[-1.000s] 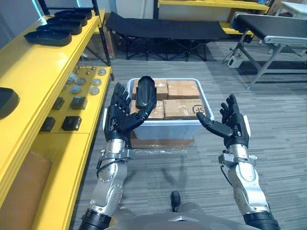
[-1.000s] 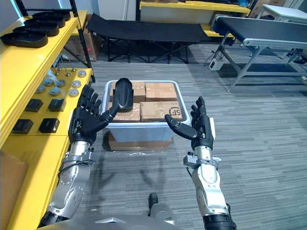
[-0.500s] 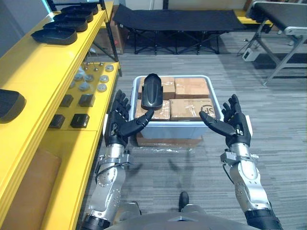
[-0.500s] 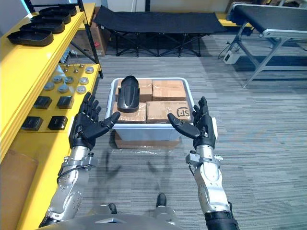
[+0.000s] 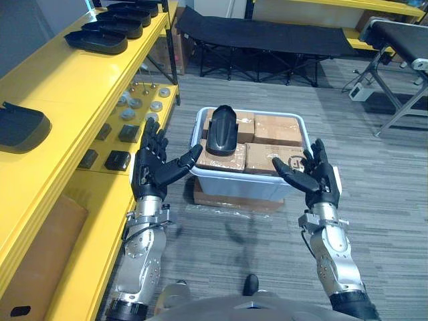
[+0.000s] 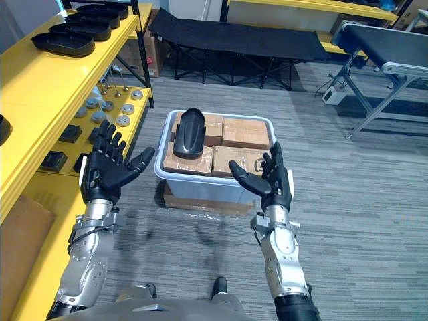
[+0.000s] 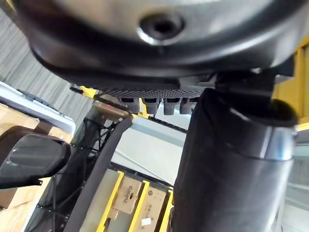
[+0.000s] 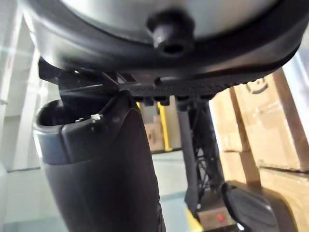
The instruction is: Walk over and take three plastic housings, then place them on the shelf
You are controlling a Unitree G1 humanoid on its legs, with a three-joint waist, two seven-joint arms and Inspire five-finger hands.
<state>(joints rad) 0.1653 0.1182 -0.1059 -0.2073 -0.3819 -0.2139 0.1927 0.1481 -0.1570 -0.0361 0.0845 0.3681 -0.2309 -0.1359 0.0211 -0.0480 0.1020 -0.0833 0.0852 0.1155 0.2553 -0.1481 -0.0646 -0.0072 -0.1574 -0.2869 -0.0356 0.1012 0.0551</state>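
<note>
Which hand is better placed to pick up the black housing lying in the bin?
Left, probably. The housing lies on the left side of the bin, and the open left hand has its thumb by that corner; the open right hand faces the bin's right end.

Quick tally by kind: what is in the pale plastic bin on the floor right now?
Brown cardboard boxes: 4
Black plastic housing: 1, lying on top of the boxes
Total in the pale plastic bin: 5

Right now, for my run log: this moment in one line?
left hand: open, empty | right hand: open, empty | plastic housing: on cardboard boxes in bin, untouched | shelf: black housings on top
</note>
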